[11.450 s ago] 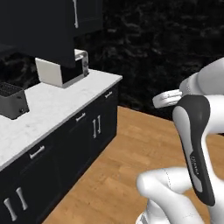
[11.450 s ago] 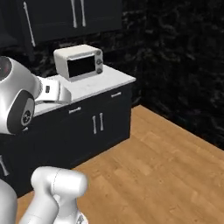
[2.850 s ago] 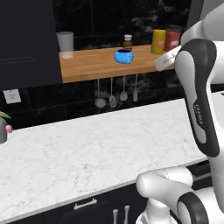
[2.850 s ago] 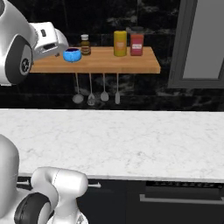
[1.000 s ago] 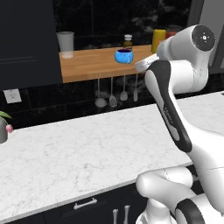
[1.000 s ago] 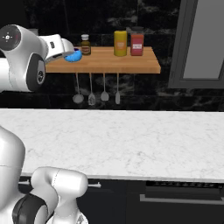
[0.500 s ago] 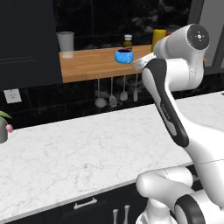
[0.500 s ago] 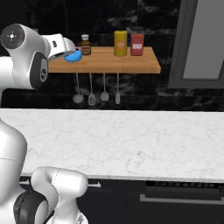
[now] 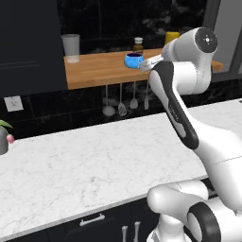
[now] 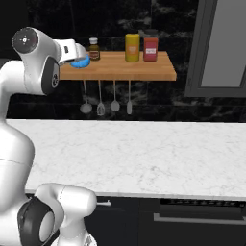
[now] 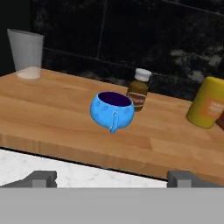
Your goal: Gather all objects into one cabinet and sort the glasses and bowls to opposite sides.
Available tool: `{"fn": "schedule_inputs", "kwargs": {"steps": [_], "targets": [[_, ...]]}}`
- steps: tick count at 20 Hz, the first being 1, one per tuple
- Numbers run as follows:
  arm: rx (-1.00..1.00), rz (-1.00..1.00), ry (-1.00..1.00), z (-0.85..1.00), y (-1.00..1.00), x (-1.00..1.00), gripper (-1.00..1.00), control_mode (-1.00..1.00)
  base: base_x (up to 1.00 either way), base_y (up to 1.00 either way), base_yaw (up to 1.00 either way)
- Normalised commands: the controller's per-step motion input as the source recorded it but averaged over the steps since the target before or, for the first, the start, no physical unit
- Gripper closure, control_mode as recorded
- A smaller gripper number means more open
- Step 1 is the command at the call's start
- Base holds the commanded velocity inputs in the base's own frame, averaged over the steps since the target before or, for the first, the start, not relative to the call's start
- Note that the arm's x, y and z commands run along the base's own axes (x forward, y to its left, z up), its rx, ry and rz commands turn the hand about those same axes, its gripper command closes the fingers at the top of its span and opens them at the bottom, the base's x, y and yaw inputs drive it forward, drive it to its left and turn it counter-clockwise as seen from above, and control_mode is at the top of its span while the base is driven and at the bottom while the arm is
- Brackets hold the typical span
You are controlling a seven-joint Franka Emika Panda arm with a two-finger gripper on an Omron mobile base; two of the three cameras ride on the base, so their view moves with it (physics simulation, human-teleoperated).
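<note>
The small blue mug (image 11: 112, 110) sits on the wooden shelf (image 11: 52, 118) above the white marble table (image 9: 104, 156), directly ahead of the open, empty fingers (image 11: 39, 177), probably lined up for a grasp. Just behind stands a brown bottle (image 11: 139, 89); far left, the frosted tumbler (image 11: 25, 53).
</note>
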Motion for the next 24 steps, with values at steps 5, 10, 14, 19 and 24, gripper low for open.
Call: {"fn": "schedule_inputs", "kwargs": {"steps": [5, 10, 14, 19, 24], "targets": [[0.06, -0.02, 0.00, 0.00, 0.00, 0.39, -1.00, -1.00, 0.00, 0.00, 0.00], [0.06, -0.01, 0.00, 0.00, 0.19, 0.42, -1.00, -1.00, 0.00, 0.00, 0.00], [0.01, 0.00, 0.02, 0.00, 0.08, 0.15, -1.00, -1.00, 0.00, 0.00, 0.00], [0.01, 0.00, 0.00, -0.18, -0.01, 0.12, -1.00, -1.00, 0.00, 0.00, 0.00], [0.00, 0.01, 0.00, -0.15, 0.00, 0.15, -1.00, -1.00, 0.00, 0.00, 0.00]]}}
